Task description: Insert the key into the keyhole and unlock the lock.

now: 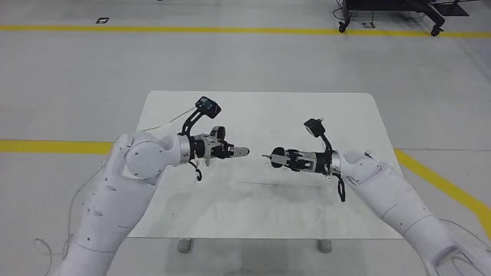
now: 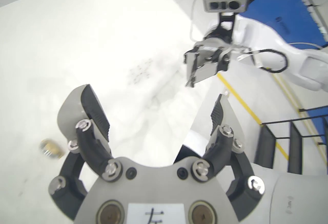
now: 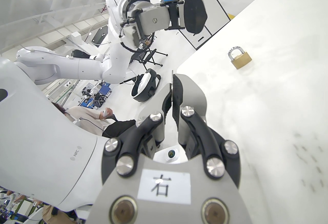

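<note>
White, smooth and round-cornered, the table (image 1: pixel 322 115) carries a blocky brass padlock (image 3: pixel 239 57) with a curved steel shackle, lying flat near one edge and apart from both grippers. Seen from the top, the left gripper (image 2: pixel 152 93) hangs at 9 o'clock of the right gripper (image 3: pixel 174 89), tips facing, its ribbed black pads spread wide. The right one's pads are pressed together on a thin flat metal sliver, probably the key (image 3: pixel 171 76), seen edge-on and hard to make out
</note>
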